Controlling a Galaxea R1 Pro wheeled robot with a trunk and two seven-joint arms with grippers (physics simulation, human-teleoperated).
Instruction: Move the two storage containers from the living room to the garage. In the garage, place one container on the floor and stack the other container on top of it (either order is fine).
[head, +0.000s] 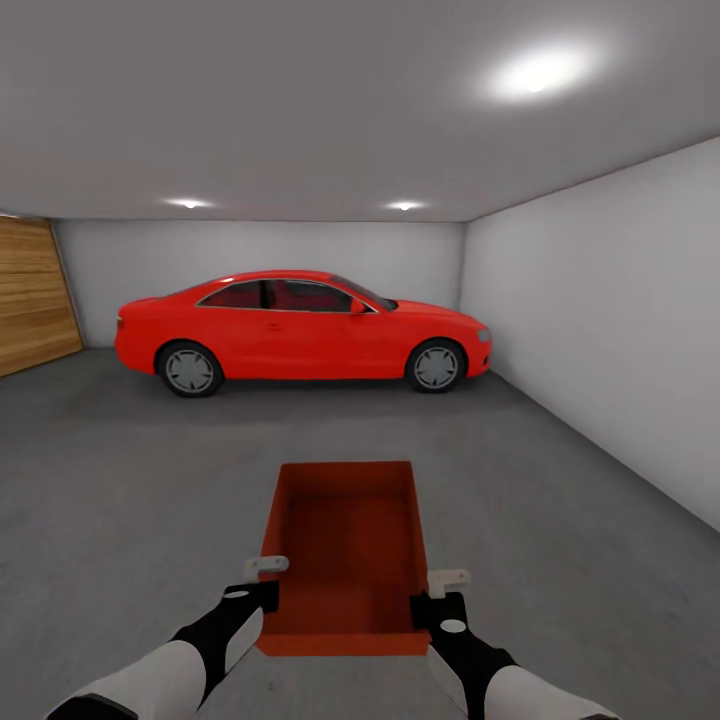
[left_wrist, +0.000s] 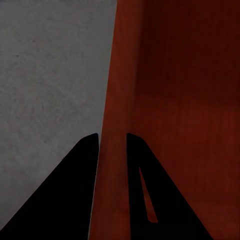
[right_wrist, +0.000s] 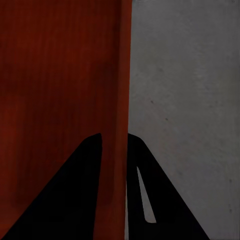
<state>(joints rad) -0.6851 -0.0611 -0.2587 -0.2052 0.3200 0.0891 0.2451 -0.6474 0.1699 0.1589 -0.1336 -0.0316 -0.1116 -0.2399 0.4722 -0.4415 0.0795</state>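
I am in the garage, over its dark grey speckled floor (head: 120, 480). One orange-red open storage container (head: 345, 545) hangs level in front of me between both arms. My left gripper (head: 262, 592) is shut on the container's left wall, and the left wrist view shows that thin wall (left_wrist: 111, 100) pinched between the black fingers (left_wrist: 75, 195) of the left gripper (left_wrist: 112, 137). On the opposite wall (right_wrist: 122, 75) my right gripper (head: 432, 600) is shut the same way, seen up close as the right gripper (right_wrist: 114, 137). The bin is empty inside.
A red car (head: 300, 335) is parked across the far end. A wooden door (head: 35, 295) stands at the far left and a white wall (head: 620, 320) runs along the right. Open grey floor lies between me and the car.
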